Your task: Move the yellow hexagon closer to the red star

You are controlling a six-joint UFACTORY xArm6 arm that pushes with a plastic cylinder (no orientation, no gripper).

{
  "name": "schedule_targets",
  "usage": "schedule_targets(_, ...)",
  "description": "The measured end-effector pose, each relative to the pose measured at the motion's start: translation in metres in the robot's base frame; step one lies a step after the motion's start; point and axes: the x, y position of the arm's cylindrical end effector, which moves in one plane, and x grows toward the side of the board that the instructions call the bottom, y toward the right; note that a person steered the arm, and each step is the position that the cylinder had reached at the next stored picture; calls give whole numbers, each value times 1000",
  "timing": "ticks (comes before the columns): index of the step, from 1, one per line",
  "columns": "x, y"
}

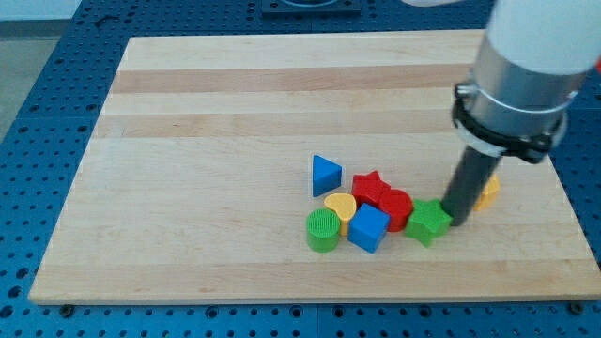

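Note:
The red star [370, 187] lies on the wooden board [216, 141] right of centre, in a cluster of blocks. The yellow hexagon [486, 192] is at the view's right of the cluster, mostly hidden behind my dark rod. My tip [457, 221] rests on the board just left of the hexagon, touching or nearly touching the green star [429, 222]. A second red block [397, 207] sits between the red star and the green star.
A blue triangle [325, 175] lies left of the red star. A yellow heart [340, 206], a green cylinder [322, 230] and a blue cube [368, 228] sit below it. The board's right edge [571, 207] is close to the hexagon.

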Motion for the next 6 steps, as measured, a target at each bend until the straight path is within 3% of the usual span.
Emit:
schedule_targets(1,-9,-18)
schedule_targets(4,-6,135)
schedule_targets(6,-38,83)
